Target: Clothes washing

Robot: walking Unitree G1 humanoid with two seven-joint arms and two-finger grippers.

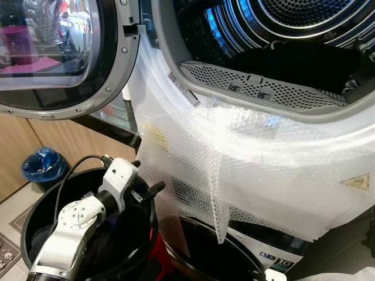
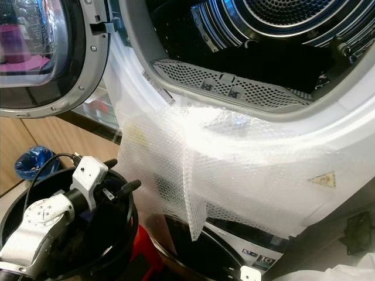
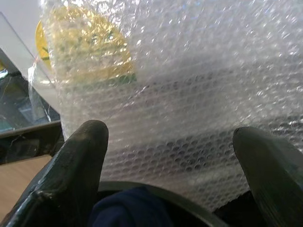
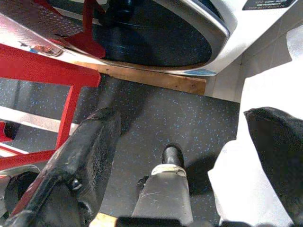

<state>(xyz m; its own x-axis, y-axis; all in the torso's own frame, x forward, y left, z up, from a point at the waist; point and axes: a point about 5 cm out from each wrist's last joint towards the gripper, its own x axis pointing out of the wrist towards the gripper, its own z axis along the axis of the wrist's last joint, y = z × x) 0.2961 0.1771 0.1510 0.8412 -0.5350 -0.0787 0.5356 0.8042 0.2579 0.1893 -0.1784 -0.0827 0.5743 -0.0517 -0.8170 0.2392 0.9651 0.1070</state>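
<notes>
Left gripper [image 1: 146, 175]: fingers spread, empty, above the black bucket [image 1: 35, 216].
Dark clothes [image 3: 128, 210]: in bucket, just below its fingers.
Bubble wrap [image 1: 246, 170]: just ahead.
Right gripper [image 4: 189, 156]: fingers apart, over floor.

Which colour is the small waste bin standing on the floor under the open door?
Blue, clearest in the left eye view: small blue waste bin.

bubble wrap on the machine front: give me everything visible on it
The bubble wrap is a clear, crinkled sheet draped from the lower rim of the open drum over the white front panel. One narrow strip hangs lowest, over the dark door below. A yellow sticker shows through it. The open left gripper sits close, above the black bucket.
</notes>
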